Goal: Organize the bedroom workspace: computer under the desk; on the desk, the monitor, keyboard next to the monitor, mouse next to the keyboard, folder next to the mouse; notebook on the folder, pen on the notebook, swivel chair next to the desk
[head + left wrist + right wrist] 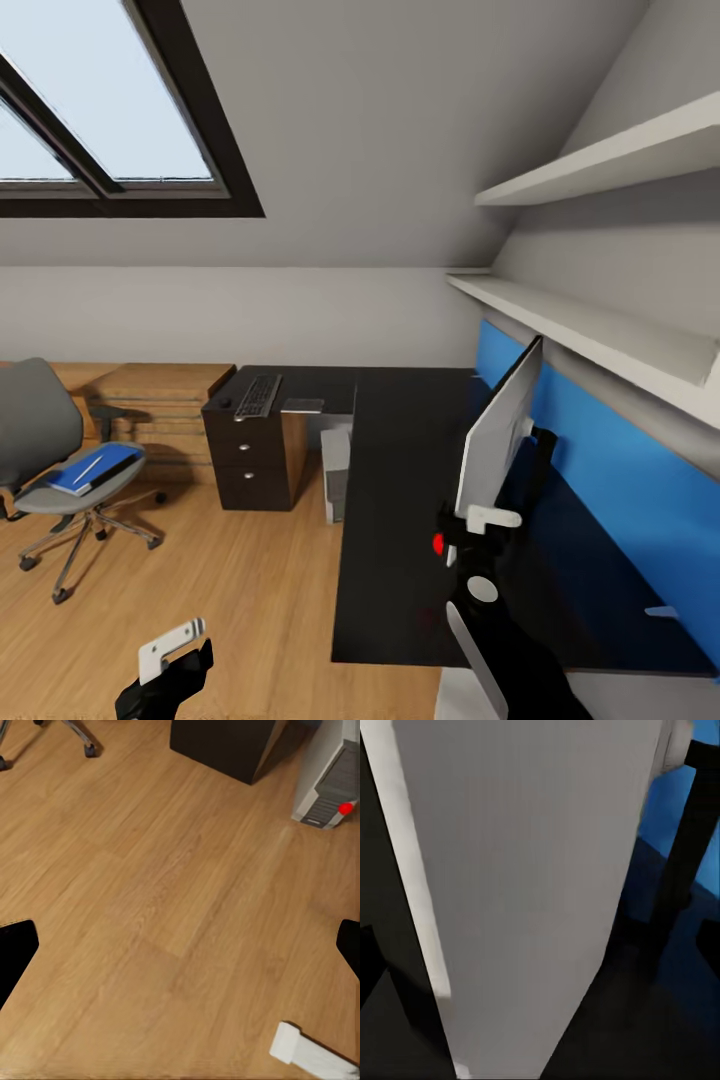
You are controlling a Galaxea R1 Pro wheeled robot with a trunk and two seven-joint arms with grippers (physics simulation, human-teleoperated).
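Right end effector [487,535] clamps the monitor [497,435] on the desk [400,520]; left wrist view adds the computer [330,784].

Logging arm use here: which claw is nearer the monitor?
Right. The right claw is at the monitor, at its lower corner over the desk. The left claw hangs over the floor, well off the desk.
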